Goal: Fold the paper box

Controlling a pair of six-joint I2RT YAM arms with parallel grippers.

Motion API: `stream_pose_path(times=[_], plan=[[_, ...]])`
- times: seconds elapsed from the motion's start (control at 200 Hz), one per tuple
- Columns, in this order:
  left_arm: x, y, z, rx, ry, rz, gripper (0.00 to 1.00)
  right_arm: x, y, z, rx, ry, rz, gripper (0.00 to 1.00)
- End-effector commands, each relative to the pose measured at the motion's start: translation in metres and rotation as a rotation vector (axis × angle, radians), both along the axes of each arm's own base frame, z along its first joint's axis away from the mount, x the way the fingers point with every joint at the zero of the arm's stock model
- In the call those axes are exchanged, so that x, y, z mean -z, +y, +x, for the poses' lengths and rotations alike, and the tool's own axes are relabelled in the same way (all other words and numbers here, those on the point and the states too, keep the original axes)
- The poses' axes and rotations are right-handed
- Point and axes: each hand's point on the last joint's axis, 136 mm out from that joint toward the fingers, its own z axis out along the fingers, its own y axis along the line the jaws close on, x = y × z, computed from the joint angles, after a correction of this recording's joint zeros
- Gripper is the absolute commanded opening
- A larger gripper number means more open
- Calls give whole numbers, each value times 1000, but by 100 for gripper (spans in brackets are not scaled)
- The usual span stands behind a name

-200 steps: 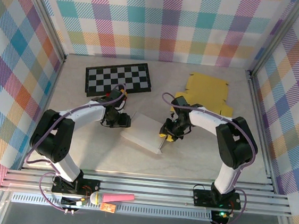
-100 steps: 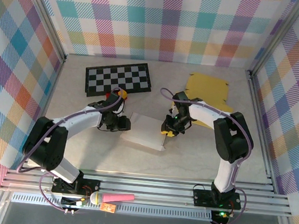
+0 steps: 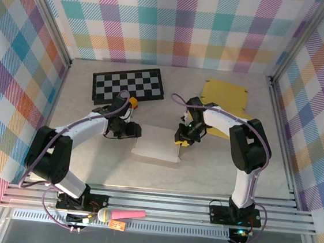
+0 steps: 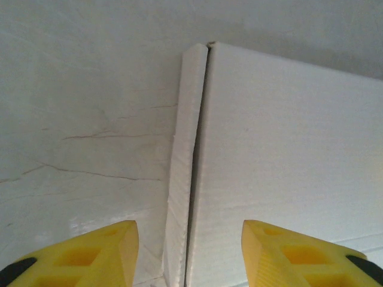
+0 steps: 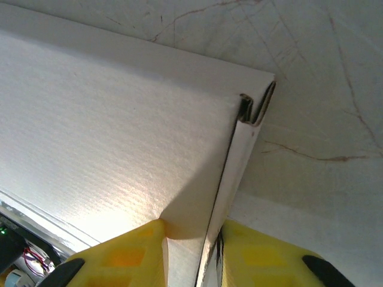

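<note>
The paper box [image 3: 158, 144] lies flat on the table [image 3: 221, 165] between my two grippers, its long axis running from one to the other. At its right end, the right gripper [image 5: 191, 242] is pinched narrow on the folded side flap, a finger on either face. At the left end, the left gripper [image 4: 188, 242] stands partly open and holds nothing. The end flap's seam runs straight ahead between its fingers. In my judgement the left gripper is equally near and placed to close on that flap.

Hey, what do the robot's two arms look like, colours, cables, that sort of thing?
Both the left arm and right arm have black joint housings, white link covers and a thin lilac cable looping alongside. Each stands on a black base plate. The jaws are bright yellow blocks with moulded recesses.
</note>
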Motion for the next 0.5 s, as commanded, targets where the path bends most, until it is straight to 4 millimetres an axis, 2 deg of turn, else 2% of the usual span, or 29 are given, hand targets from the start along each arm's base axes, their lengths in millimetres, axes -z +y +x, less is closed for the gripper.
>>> stream_pose_path(times=[0.0,0.125,0.495], plan=[[3,-11,2,39,11,-46,46,12,-7,1,-27,12,-41,26],[14,-10,0,31,31,-38,42,10,-5,2,-28,10,-28,26],[21,-16,0,-3,16,-93,30,10,2,0,-32,24,18,27]])
